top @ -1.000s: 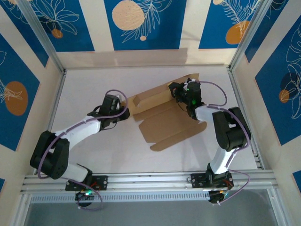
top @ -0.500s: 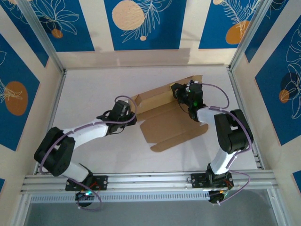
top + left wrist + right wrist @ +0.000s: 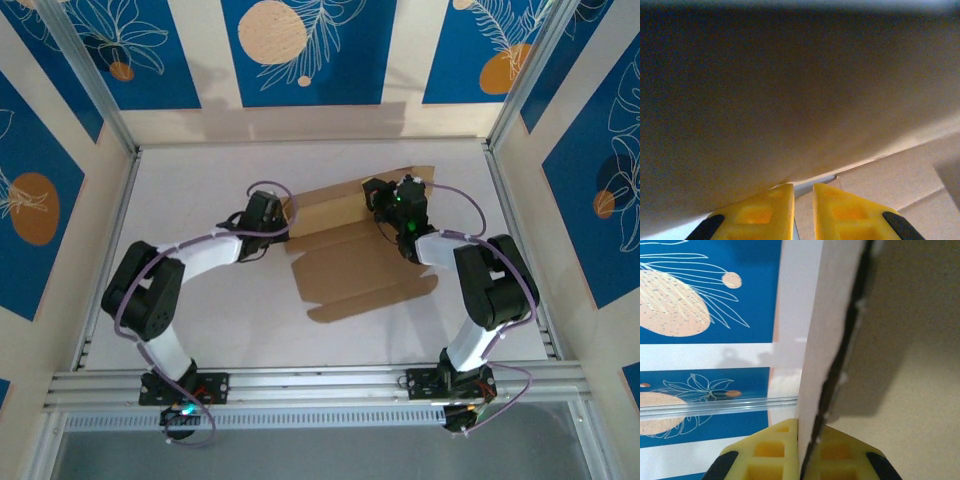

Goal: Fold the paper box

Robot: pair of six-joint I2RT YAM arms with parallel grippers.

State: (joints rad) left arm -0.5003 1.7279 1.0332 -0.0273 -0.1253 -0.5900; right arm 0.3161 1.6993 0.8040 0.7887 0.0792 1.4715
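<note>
The paper box (image 3: 350,265) lies mid-table (image 3: 200,330), its nearer panels flat and its far panel raised. At that panel's left end sits the left gripper (image 3: 283,216). Its yellow fingers (image 3: 765,205) stand nearly together with a thin slit between them; whether they pinch cardboard cannot be told. Farther right, the right gripper (image 3: 377,196) is clamped on the raised panel's edge.
</note>
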